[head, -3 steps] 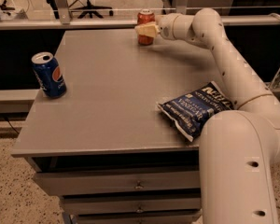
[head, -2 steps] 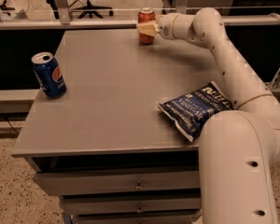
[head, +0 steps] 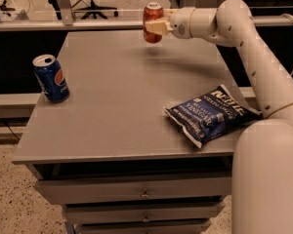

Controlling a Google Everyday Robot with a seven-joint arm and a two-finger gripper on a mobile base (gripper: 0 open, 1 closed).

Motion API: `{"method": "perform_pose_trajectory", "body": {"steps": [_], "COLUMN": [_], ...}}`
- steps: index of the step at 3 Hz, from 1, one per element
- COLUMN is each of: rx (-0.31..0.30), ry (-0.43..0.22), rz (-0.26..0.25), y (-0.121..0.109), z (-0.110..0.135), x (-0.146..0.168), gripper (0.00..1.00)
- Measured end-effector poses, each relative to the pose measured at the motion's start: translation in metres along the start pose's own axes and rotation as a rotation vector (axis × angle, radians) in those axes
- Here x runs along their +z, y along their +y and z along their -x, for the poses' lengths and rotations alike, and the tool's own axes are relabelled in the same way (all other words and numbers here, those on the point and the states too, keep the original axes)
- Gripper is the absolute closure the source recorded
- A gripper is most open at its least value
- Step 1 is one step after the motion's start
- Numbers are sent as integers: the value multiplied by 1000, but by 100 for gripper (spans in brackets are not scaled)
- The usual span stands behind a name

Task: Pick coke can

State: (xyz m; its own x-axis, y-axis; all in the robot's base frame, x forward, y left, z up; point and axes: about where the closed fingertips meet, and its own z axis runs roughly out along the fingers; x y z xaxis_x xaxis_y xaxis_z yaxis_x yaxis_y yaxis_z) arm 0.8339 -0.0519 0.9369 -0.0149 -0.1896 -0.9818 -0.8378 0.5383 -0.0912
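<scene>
With gripper [head: 158,28] pinched on upright coke can [head: 152,14], seemingly just above far end of table [head: 112,111], lift straight and slowly. Avoid tilting or squeezing harder: thin wall, likely dents.

Light is dim and warm, coming from overhead; we note an orange cast over the whole view. The gripper [head: 154,28], at the far edge of the desk [head: 112,106], is closed on the coke can [head: 153,12], with a faint, soft shadow on the desk just below. A diffuse shadow of the arm [head: 254,52] crosses the desk's far right. Small highlights sit on the blue can [head: 50,79] and the chip bag [head: 207,113]. The drawers [head: 136,194] fall dark.
</scene>
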Motion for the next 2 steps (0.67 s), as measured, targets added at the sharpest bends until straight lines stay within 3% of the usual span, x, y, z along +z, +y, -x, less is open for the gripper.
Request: {"method": "perform_pose_trajectory", "body": {"steps": [1,2], "rx": [-61,-69], "ry": [-32,-34], "rz": [91,101], "y": [40,44], "z": [33,36], "x": [-24,-24], "gripper": [100,100]}}
